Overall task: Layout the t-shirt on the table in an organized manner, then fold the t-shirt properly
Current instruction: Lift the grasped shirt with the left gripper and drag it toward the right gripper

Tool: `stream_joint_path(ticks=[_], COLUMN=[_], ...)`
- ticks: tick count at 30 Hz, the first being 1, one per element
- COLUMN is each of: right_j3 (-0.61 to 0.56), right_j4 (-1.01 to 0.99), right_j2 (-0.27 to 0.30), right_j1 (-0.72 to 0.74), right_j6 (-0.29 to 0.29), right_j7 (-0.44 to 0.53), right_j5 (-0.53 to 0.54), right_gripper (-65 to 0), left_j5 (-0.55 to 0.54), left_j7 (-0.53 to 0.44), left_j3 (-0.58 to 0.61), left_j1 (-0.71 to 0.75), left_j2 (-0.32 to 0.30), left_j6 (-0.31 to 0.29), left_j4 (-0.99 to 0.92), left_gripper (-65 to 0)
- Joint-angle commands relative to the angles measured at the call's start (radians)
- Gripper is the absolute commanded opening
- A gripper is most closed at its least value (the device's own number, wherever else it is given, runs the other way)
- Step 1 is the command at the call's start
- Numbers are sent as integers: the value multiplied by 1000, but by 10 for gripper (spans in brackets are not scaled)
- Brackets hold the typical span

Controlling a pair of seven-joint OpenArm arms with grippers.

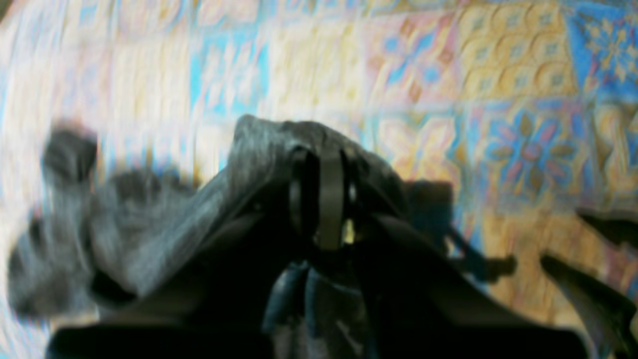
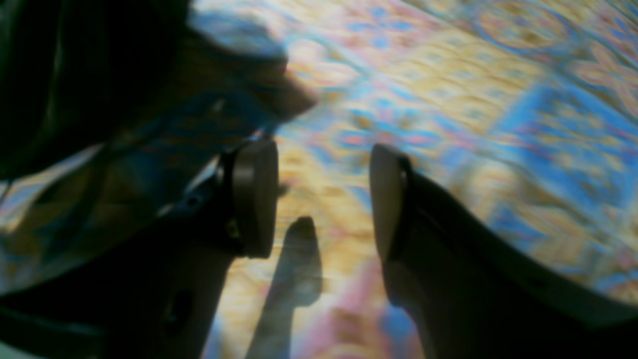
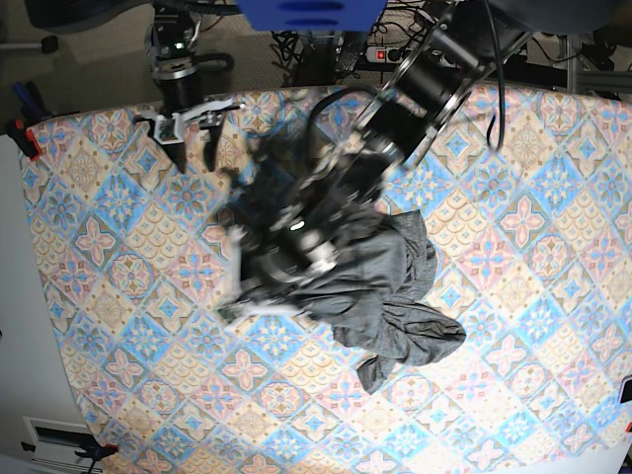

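Pastel tiles of blue, pink and cream covered the counter (image 3: 109,296) from edge to edge, a cloth of diamond floral motifs spread over a wide surface. Beyond its far edge, at the top of the base view, dark cables and a power strip (image 3: 380,54) lay on the floor. A small red object (image 3: 25,138) sat at the counter's left rim.

Near the middle of the counter lay the t-shirt (image 3: 395,296), dark heather-grey and crumpled in a loose heap, with one lobe trailing toward the near side. The left arm reached down from the top right of the base view, blurred with motion, and its pincer (image 1: 324,199) was pinched tight on a bunch of the grey cloth, which draped away to the left in its wrist view. There the patterned cloth showed behind, smeared on the left and sharper on the right.

The right pincer (image 3: 188,123) stood well apart from the shirt, near the counter's far left corner, pointing down over the tiles. In its wrist view the right pincer (image 2: 324,199) stood with jaws parted and nothing between them, only blurred blue and yellow pattern and its own shadow below.
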Motion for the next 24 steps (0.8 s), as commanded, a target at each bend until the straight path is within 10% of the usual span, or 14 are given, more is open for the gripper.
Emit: stream_joint_path(ticks=[1,14,19,24], right_j3=[9,33,32,32], right_j4=[5,-12,-12,-12], right_j2=[3,-1,0,0], right_j1=[-5,-5,-5,-5], right_j6=[9,9,9,9], right_j7=[30,31,31,31], right_j5=[4,4,4,4], right_gripper=[-365,-365,-365,-365], left_j5=[-7,-159,-160,-160], left_j7=[-46,-897,-1008,-1011], left_j3=[27,529,541,540], left_j1=[-63,-301,-215,-143], left_j2=[25,25,25,25], left_j6=[-2,-1,-1,-2], left_j4=[-64,-734,-731,-704], left_gripper=[-650,-645,-280,-222])
